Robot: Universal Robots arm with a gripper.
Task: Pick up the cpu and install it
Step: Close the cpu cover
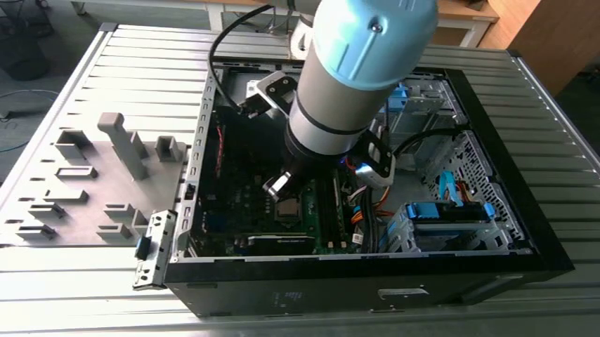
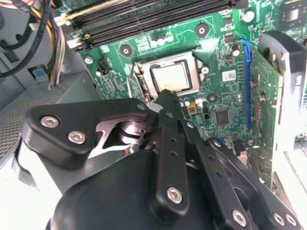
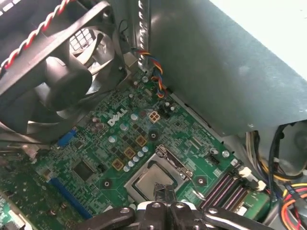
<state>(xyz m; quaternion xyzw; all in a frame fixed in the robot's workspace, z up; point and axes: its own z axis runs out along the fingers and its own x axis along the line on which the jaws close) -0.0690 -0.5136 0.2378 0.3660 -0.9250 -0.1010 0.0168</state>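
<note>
**Arm inside the open computer case, chip lying in its socket**

A ribbed metal table (image 1: 84, 274) carries an open black computer case (image 1: 525, 232), with a grey block of slots and pegs (image 1: 89, 182) lying on the table at the exterior view's left. Wooden furniture and a grey floor show behind the table.

The arm (image 1: 361, 63), light blue above and grey lower down, reaches down into the case. The gripper (image 1: 281, 184) hangs low over the green circuit board (image 1: 246, 203), just above the socket area.

The cpu (image 2: 171, 77) lies flat inside the metal frame of the socket (image 2: 189, 58) on the board, its plain silver top facing up. In the first wrist view the cpu (image 3: 152, 181) sits directly ahead of the gripper (image 3: 164, 194), whose two fingertips stand pressed together, with nothing between them. In the second wrist view the black linkage of the gripper (image 2: 165, 96) ends at a narrow closed tip right beside the socket's edge; whether it touches the frame cannot be told.

A black fan (image 3: 53, 81) stands at one side of the board, and long black memory slots (image 2: 158, 17) run along another side. A bundle of coloured wires (image 3: 292, 191) lies near the slots. A large grey metal box (image 3: 225, 72) rises beside the board. In the exterior view blue drive holders (image 1: 450, 210) sit in the case at the right.
</note>
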